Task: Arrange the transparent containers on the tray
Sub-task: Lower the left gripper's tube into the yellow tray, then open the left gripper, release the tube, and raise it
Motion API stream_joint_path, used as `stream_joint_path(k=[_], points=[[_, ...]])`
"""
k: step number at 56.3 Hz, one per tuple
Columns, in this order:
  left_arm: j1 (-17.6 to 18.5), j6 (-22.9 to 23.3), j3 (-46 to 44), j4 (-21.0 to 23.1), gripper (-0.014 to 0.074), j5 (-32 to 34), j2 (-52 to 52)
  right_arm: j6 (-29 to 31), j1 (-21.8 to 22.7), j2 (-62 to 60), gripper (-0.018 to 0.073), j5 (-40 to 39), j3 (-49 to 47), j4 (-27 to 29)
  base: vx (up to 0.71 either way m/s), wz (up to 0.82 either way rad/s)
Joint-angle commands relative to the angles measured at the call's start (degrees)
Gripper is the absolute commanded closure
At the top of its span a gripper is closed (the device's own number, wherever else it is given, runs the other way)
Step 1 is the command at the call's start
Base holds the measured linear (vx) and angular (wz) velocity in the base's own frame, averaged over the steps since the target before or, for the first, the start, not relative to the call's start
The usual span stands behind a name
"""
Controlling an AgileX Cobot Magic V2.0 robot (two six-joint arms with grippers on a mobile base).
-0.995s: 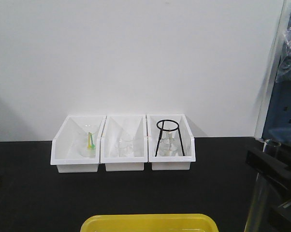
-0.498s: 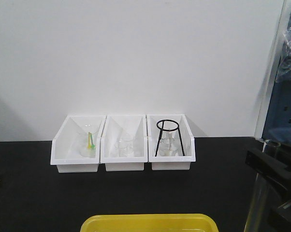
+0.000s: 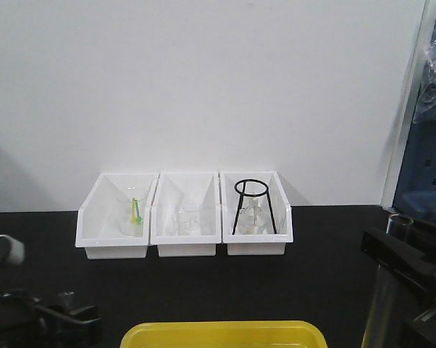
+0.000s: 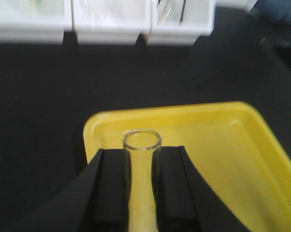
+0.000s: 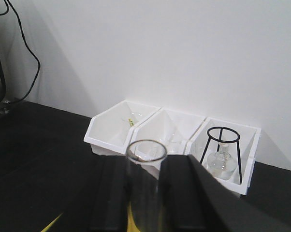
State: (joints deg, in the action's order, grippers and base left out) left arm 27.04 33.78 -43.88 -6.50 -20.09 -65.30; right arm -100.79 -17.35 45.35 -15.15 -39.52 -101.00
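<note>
In the left wrist view my left gripper (image 4: 142, 155) is shut on a clear glass test tube (image 4: 142, 186). The tube's open rim points ahead toward the far left corner of the yellow tray (image 4: 223, 145). My right gripper (image 5: 146, 166) is shut on a second test tube (image 5: 146, 198), held nearly upright, rim up. From the front, that tube (image 3: 383, 297) stands at the right edge in the right gripper (image 3: 403, 257), to the right of the tray (image 3: 223, 333). The left arm (image 3: 59, 315) shows at the lower left. No tube lies in the visible part of the tray.
Three white bins stand side by side by the back wall: the left bin (image 3: 116, 217) holds a beaker with a green stick, the middle bin (image 3: 185, 217) holds small glassware, and the right bin (image 3: 256, 217) holds a black wire tripod over a flask. The table top is black.
The left arm has come into the front view at the lower left. The right gripper with its tube has shifted slightly left and down.
</note>
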Motion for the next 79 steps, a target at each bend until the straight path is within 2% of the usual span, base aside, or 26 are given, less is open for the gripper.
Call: stream_joint_path(k=[1,11,15,19,32,39,49,54,63,71,79], points=[[0.4,-2.5,-6.6,3.6,0.0599,0.5,-6.0,0.3,0.2,0.0,0.0571,1.0,-1.7,-1.6,0.00,0.00],[0.4,-14.8,-18.3,15.2,0.0599,-5.1,-18.7,0.3,0.2,0.0,0.0571,1.0,-1.7,-1.6,0.00,0.00],[0.3,-17.6,-22.3,19.0,0.0599,-7.4,-23.1,0.3,0.2,0.0,0.0571,1.0,-1.7,-1.6,0.00,0.00],[0.3,-18.6,-25.7,20.7,0.0599,-9.9,-27.2,0.3,0.2,0.0,0.0571,1.0,-1.7,-1.6,0.00,0.00],[0.3,-17.5,-31.2,20.7,0.0599,-16.7,-38.0,0.3,0.2,0.0,0.0571,1.1,-1.5,-1.6,0.00,0.00],[0.3,-16.2,-31.2,20.6,0.0599,-17.1,-40.7,0.3,0.2,0.0,0.0571,1.1,-1.5,-1.6,0.00,0.00],[0.3,-10.0,-31.2,20.5,0.0593,-16.7,-42.8,0.3,0.2,0.0,0.0571,1.1,-1.5,-1.6,0.00,0.00],[0.3,-9.4,-31.2,20.4,0.0578,-16.6,-43.4,0.3,0.2,0.0,0.0571,1.1,-1.5,-1.6,0.00,0.00],[0.3,-9.4,-31.1,17.4,0.0498,-16.7,-43.8,0.3,0.2,0.0,0.0571,1.0,-1.5,-1.6,0.00,0.00],[0.3,-9.4,-31.1,15.5,0.0370,-17.6,-43.8,0.3,0.2,0.0,0.0571,1.1,-1.5,-1.6,0.00,0.00],[0.3,-9.4,-31.1,15.5,0.0244,-18.4,-43.8,0.3,0.2,0.0,0.0571,1.0,-1.5,-1.6,0.00,0.00]])
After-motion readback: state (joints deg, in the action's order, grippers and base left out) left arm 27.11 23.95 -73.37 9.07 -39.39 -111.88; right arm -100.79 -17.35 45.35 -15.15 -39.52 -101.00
